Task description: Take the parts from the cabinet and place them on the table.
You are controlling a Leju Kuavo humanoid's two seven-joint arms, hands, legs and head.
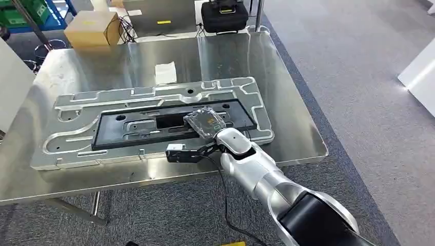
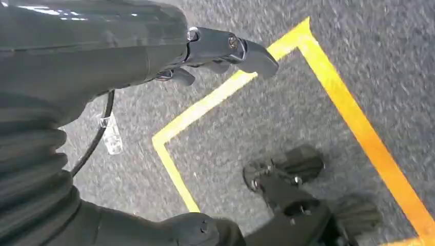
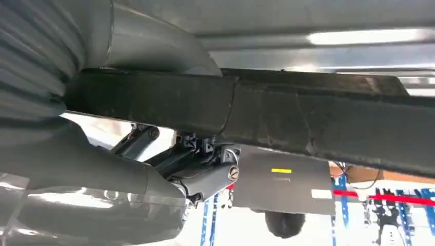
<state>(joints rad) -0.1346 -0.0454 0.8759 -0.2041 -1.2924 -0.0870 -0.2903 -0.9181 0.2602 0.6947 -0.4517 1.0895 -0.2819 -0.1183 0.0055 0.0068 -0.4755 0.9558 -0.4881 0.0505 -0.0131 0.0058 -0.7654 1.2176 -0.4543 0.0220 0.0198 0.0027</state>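
Head view: the right hand (image 1: 205, 123) grips the black part (image 1: 169, 125), which lies seated in the grey tray (image 1: 72, 110) on the steel worktop (image 1: 287, 92), apparently being set down. Left wrist view: the left hand (image 2: 225, 48) hangs idle over the carpet, fingers open, holding nothing. Right wrist view: the right hand's thumb and fingers (image 3: 200, 177) clamp the black part's edge, keeping it steady

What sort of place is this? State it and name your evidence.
Likely a factory-style workshop or robot test floor: a steel table bearing a large machined metal panel, yellow floor tape on grey carpet, and green bins on racking.
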